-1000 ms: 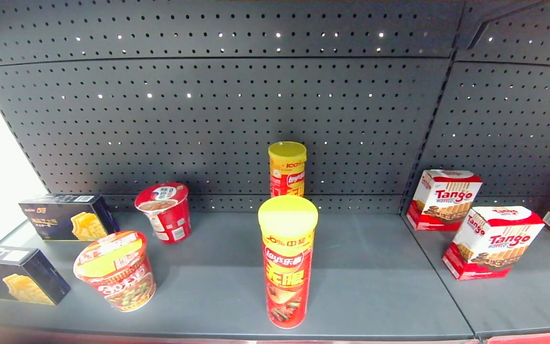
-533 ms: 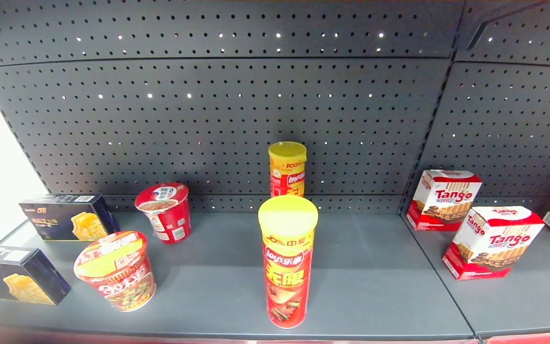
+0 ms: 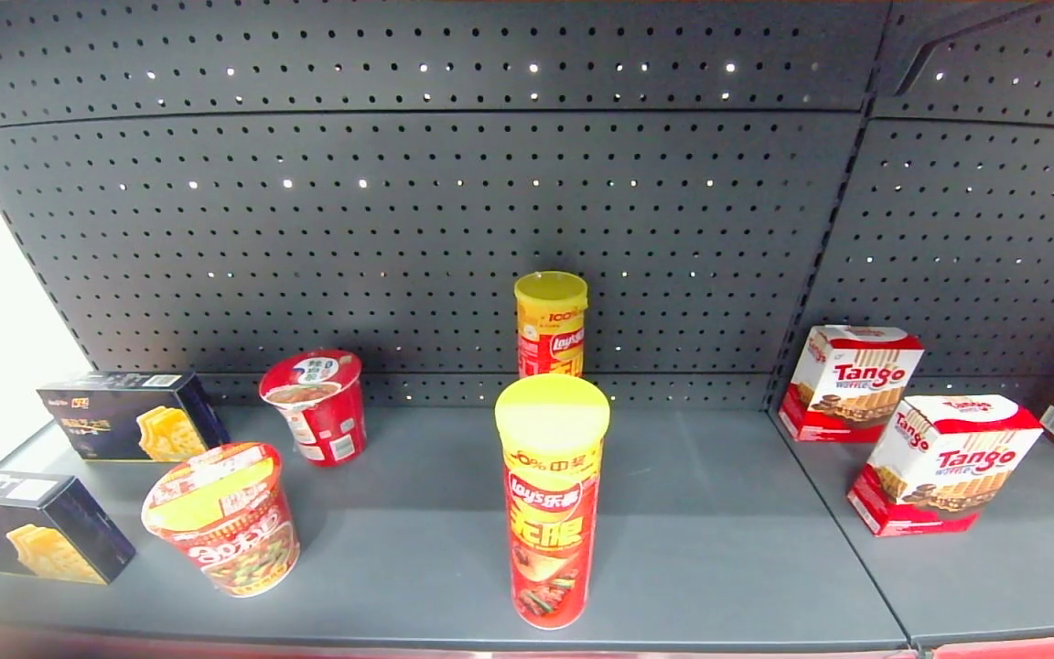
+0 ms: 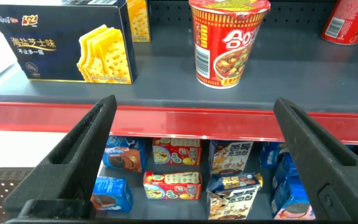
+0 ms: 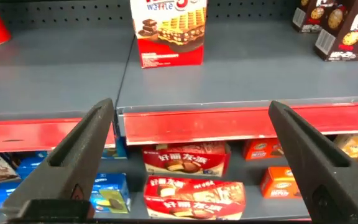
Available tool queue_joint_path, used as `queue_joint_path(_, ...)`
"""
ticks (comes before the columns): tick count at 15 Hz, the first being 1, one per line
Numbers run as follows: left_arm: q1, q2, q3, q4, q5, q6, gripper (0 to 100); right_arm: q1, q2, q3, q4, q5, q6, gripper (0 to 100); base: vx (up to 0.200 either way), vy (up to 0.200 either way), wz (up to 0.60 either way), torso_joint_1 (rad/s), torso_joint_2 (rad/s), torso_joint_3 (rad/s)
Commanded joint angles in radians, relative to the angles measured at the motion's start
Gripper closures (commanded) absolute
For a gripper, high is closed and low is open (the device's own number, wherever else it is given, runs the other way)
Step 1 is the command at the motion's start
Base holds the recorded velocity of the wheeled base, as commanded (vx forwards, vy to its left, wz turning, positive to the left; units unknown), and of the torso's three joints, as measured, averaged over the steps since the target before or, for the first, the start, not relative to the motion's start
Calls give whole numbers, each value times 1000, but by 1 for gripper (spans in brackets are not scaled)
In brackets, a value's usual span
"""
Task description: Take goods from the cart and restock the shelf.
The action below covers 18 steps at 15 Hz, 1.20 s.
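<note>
Left wrist view, right too: jaws spread empty, apparently facing the shelf edge (image 4: pixel 191 118).

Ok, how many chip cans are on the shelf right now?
2. The front can stands near the shelf's front edge; the back can stands straight behind it, by the pegboard. More could be hidden past the view's edges.
</note>
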<state>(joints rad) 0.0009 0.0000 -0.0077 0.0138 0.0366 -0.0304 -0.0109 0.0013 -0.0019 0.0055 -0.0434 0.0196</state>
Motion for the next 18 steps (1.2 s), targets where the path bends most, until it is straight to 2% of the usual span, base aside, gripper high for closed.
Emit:
queue_joint_path(1, 1, 2, 0, 0, 0, 0, 0, 2, -1, 0, -1, 0, 0, 0, 0, 0, 0, 0, 0, 0)
queue_joint_path(12, 1, 2, 2, 0, 0, -2, 0, 2, -1, 0, 1, 25, -15, 0, 0, 0, 0, 0, 0, 0)
queue_joint_path(15, 1, 2, 2, 0, -1, 7, 0, 2, -1, 0, 1, 25, -13, 0, 0, 0, 0, 0, 0, 0)
queue_joint_path(16, 1, 2, 2, 0, 0, -2, 0, 2, -1, 0, 1, 25, -13, 0, -200, 0, 0, 2, 2, 2)
queue_joint_path(18, 1, 2, 0, 0, 0, 0, 0, 2, -1, 0, 1, 25, -13, 0, -200, 0, 0, 7, 5, 5)
